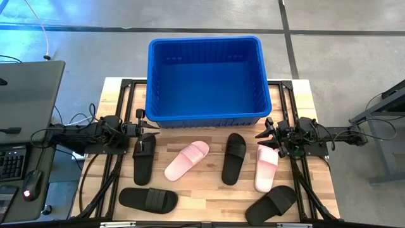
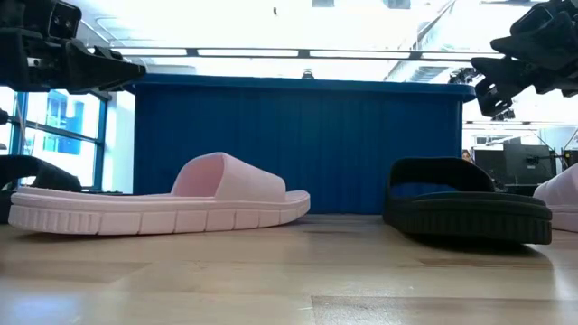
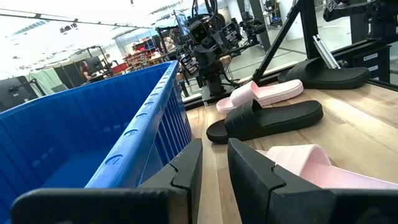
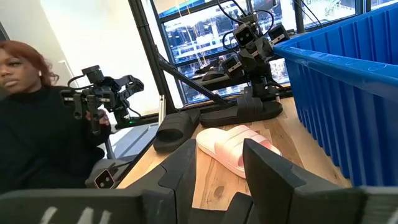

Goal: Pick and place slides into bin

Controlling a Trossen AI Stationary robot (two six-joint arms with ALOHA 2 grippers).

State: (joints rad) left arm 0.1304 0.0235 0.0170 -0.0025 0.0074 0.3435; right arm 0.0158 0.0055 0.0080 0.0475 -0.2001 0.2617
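Observation:
The empty blue bin [image 1: 205, 79] stands at the table's far middle. Six slides lie sole-down on the wooden table in front of it: black [image 1: 144, 159], pink [image 1: 187, 159], black [image 1: 234, 158], pink [image 1: 266, 166], and two black ones near the front edge [image 1: 149, 200] [image 1: 272, 204]. My left gripper [image 1: 150, 126] hovers open and empty by the bin's near left corner, above the left black slide's far end. My right gripper [image 1: 266, 130] hovers open and empty by the bin's near right corner, above the right pink slide's far end. Each wrist view shows bare fingers with a gap [image 3: 214, 168] [image 4: 221, 168].
Black metal frame rails [image 1: 120, 95] run along the table's left and right sides. A desk with a keyboard and a mouse [image 1: 28, 183] stands left of the table. A person in black [image 4: 31, 124] sits beyond the table's near left side.

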